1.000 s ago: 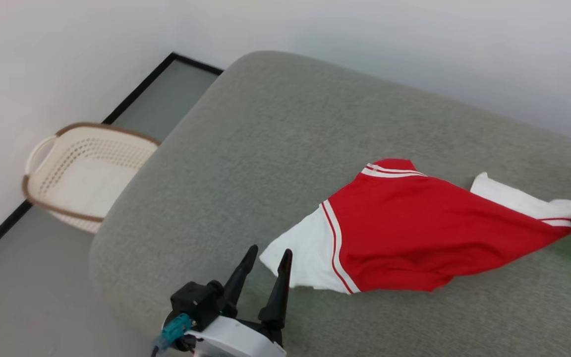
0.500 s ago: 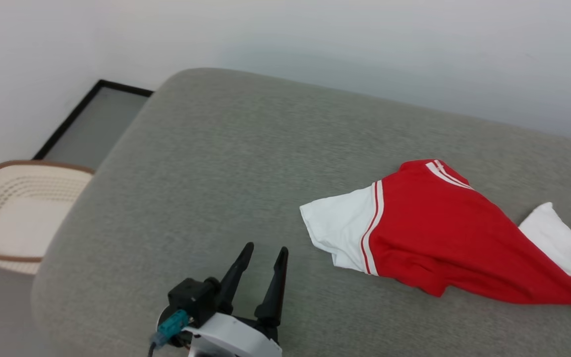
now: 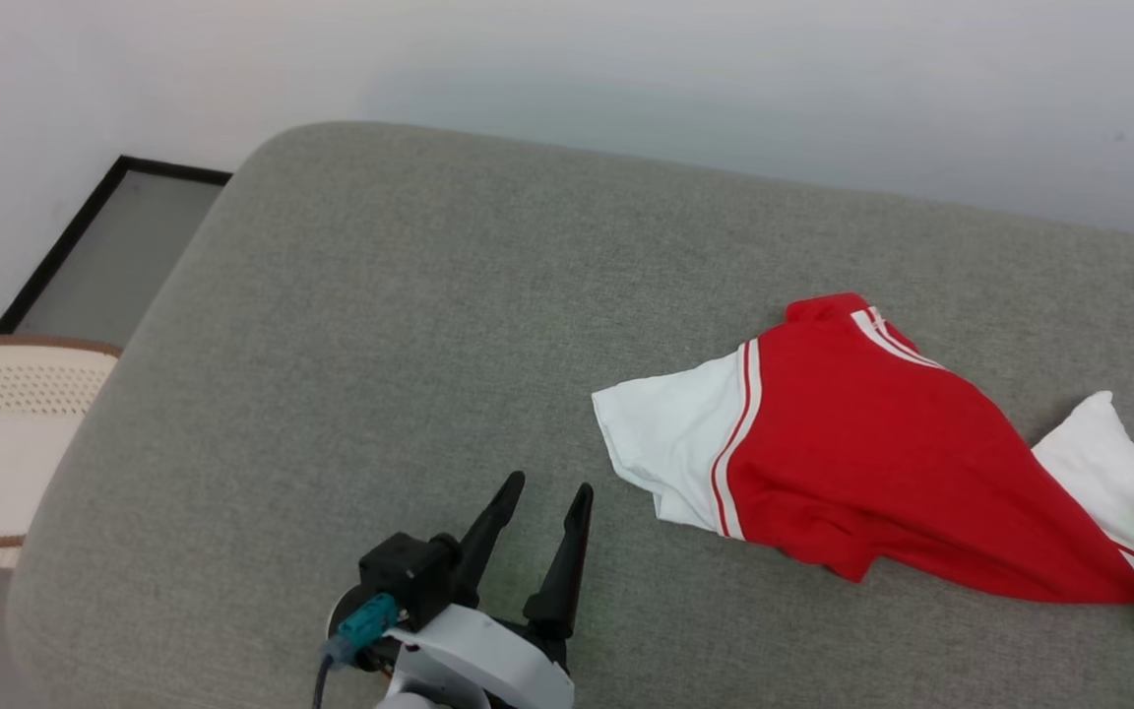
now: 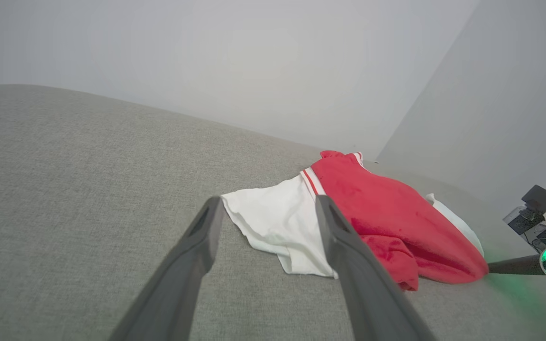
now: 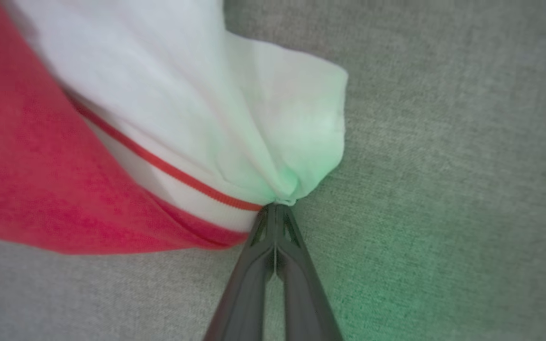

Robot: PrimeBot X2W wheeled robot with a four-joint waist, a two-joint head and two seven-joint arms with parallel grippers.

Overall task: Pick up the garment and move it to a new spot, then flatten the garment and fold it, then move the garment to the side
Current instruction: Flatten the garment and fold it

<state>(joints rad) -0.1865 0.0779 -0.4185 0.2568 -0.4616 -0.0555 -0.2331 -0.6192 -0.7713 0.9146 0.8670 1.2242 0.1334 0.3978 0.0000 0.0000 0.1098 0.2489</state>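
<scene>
Red-and-white garment (image 3: 852, 463) on grey cushion (image 3: 409, 325), right pincer (image 5: 275, 208) clamping its white end, left pincer (image 3: 547, 484) spread, empty

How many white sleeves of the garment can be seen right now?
2. One sleeve lies on the grey cushion ahead of the open left gripper; the other sleeve, at the opposite end of the garment, is pinched in the shut right gripper.
</scene>
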